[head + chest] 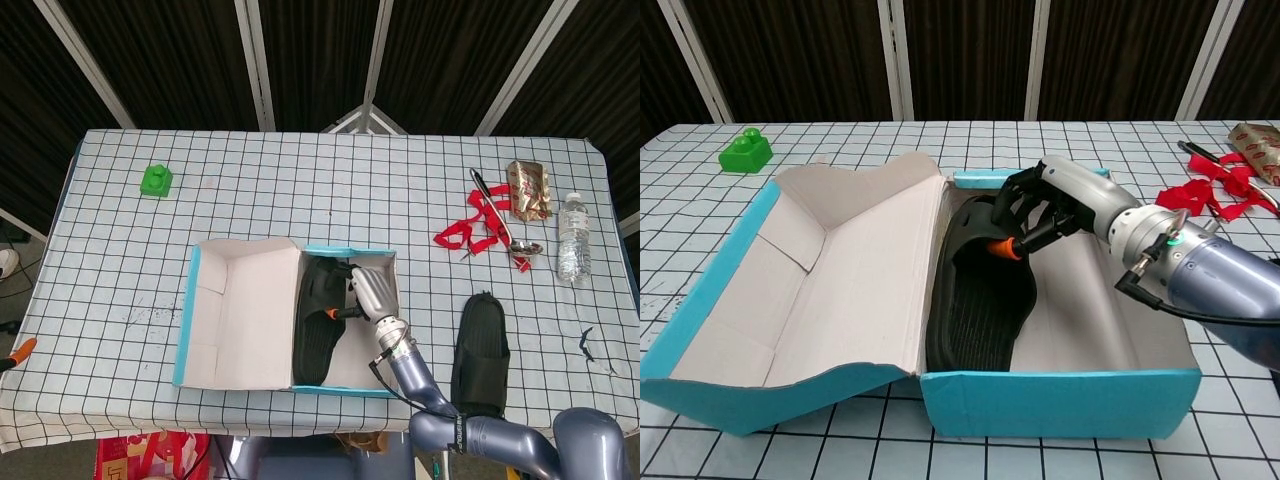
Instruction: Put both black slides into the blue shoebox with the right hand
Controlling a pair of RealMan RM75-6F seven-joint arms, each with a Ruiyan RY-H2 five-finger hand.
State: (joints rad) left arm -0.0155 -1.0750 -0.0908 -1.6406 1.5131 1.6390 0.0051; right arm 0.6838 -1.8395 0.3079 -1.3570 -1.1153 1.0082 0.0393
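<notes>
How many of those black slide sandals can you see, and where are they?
2. One black slide lies inside the blue shoebox, with the right hand on its strap. The other slide lies on the table right of the box. None seems hidden.

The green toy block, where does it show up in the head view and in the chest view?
Head view: the green toy block sits in the upper left, on the checked cloth well beyond the blue shoebox.
Chest view: the block is at the far left near the top, behind the box's open lid.
Shared landmark: the blue shoebox; the block lies beyond its lid side in both.
</notes>
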